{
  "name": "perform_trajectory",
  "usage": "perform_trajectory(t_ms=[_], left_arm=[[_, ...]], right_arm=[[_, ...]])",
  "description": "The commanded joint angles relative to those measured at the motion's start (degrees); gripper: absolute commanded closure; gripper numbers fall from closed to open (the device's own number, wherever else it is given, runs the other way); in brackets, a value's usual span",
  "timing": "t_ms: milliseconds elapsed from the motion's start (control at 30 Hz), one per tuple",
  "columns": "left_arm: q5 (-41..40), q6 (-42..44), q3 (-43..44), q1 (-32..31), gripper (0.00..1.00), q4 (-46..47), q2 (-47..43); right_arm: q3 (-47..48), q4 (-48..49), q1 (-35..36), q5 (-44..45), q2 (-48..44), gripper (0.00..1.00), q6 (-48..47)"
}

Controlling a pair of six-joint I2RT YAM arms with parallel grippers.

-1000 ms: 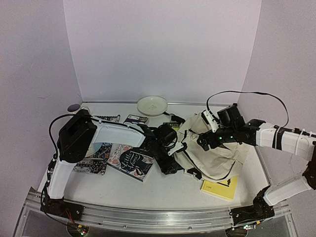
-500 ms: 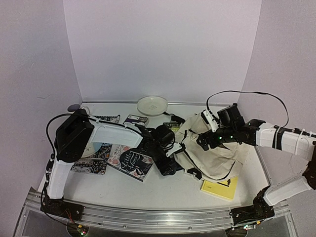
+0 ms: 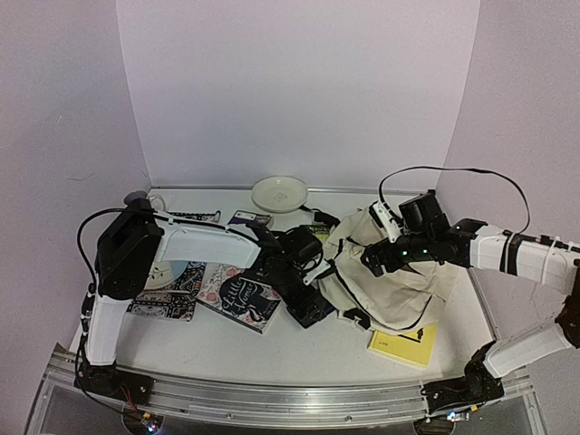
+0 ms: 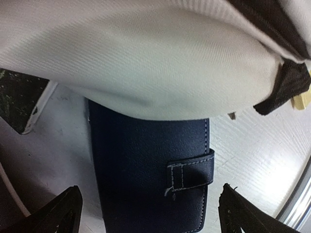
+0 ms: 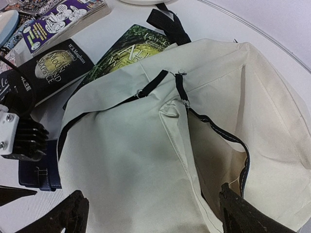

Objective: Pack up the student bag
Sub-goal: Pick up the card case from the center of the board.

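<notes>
**A:** What sits nearest the arms?

**B:** A flat yellow book [image 3: 403, 346] lies on the white surface [image 3: 227, 349] at the near right. It is just beside the near edge of the student bag [image 3: 390, 285], a large cream soft fabric backpack with black straps.

**A:** And the left gripper?

**B:** The left gripper [image 4: 149, 206] hangs over a dark navy leather wallet with a stitched strap tab [image 4: 146, 165]. Its jaws are spread wide, one on each side of the wallet, and they clamp nothing. The wallet lies flat, its far end tucked under the bag's cream cloth.

**A:** Where is the bag itself?

**B:** It is slumped on the right half of the surface, with its dark zipper [image 5: 219, 129] parted and the mouth gaping. The right gripper [image 5: 151, 204] is above it, jaws apart, with cloth beneath them. I can't quite tell whether the tips brush the fabric, but they grip nothing.

**A:** What lies beyond?

**B:** Left of the bag is a navy paperback with pale floral lettering [image 3: 243, 299]. A black paperback with white lettering [image 5: 53, 68] lies near the bag's left edge. A dark green book [image 5: 129, 48] is partly under the bag. Farther back is a purple comic-style book [image 5: 63, 19], and by the far wall stands a round white plate [image 3: 279, 193].
</notes>
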Motion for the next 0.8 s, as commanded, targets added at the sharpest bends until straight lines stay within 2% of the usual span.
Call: perform_trajectory(t_ms=[0,500,633,767], left_arm=[[-2.9,-4.21,3.85,-0.32,0.01,-0.31,0.94],[-7.76,-4.36,5.41,-3.08,0.02,-0.27,5.92],[-10.34,-4.5,4.43,-3.33,0.07,-0.38,5.8],[-11.93,-4.88,3.51,-3.46,0.16,-0.32,4.41]], right_arm=[[0.29,0.28,-0.04,0.42,-0.36,0.07,0.45],[-0.22,0.54,-0.05,0.7,-0.52,0.06,0.81],[-0.07,0.64,-0.04,0.22,-0.35,0.06,1.01],[0.1,0.92,-0.05,-0.72,-0.34,0.06,1.78]])
